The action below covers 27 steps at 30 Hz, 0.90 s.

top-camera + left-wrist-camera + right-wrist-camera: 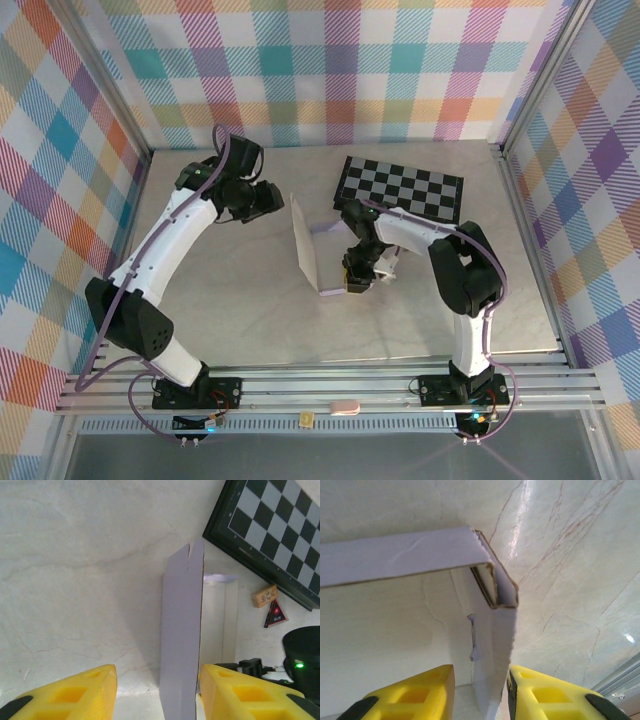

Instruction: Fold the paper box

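The paper box (305,240) lies in the middle of the table, pale lavender, with one tall panel standing upright on its left and the whitish base flat to the right. In the left wrist view that upright panel (182,630) rises between the yellow fingers of my left gripper (157,680), which is open, with a clear gap on the left. My right gripper (358,275) sits at the box's near right corner. In the right wrist view it (481,680) is open astride a side wall of the box (395,557); the right finger (540,692) is against the wall.
A black-and-grey checkerboard (402,188) lies behind the box at the back right. A small wooden block (265,596) and a red triangle (275,615) lie beside it. Metal rails (330,385) run along the near edge, and checked walls enclose the table.
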Each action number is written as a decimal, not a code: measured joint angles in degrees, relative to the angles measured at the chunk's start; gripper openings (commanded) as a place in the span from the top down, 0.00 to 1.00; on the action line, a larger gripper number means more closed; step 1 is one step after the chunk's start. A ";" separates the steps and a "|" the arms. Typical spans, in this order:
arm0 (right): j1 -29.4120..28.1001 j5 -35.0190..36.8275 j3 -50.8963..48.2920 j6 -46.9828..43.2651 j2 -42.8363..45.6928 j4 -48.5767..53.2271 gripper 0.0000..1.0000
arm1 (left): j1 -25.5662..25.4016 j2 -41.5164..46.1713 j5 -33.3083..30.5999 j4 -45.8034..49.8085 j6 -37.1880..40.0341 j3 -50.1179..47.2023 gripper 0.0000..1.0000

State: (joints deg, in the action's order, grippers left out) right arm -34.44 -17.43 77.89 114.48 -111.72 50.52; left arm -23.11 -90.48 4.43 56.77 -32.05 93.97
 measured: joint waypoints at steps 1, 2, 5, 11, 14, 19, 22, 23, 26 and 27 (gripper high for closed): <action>0.11 0.09 0.13 -0.52 0.26 -0.15 0.59 | 0.00 0.28 0.07 0.07 0.02 -0.46 0.52; 0.24 0.46 0.63 -1.33 0.37 0.11 0.54 | 0.20 0.61 0.17 0.09 0.02 -0.83 0.51; 0.76 2.27 4.61 -6.01 0.46 1.62 0.40 | 0.83 1.11 0.59 0.07 0.11 -0.94 0.51; 3.39 5.88 10.25 -18.78 4.92 2.49 0.33 | 3.26 2.01 0.46 0.07 -0.15 -1.40 0.53; 4.96 8.07 10.60 -29.97 7.91 2.03 0.34 | 5.20 3.74 0.11 -0.09 -1.46 -3.69 0.58; 4.79 10.51 17.49 -54.71 8.13 1.31 0.35 | 8.07 7.17 0.26 -1.03 -4.11 -9.88 0.66; 1.46 10.27 23.39 -66.20 8.11 1.07 0.36 | 8.33 8.11 0.83 -3.48 -5.42 -15.10 0.68; -0.07 10.21 25.27 -69.18 8.02 1.09 0.36 | 8.33 8.37 1.09 -4.50 -5.88 -17.16 0.68; -4.02 9.97 30.73 -74.73 6.64 2.12 0.38 | 8.33 10.10 2.34 -8.41 -6.38 -23.58 0.65; -5.05 9.97 32.13 -75.63 6.03 2.45 0.39 | 8.33 10.88 2.97 -9.57 -6.49 -25.29 0.64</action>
State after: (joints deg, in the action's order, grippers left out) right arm -39.48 -7.46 110.02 38.85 -105.69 52.97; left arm -14.79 -79.59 7.40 47.20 -38.54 68.69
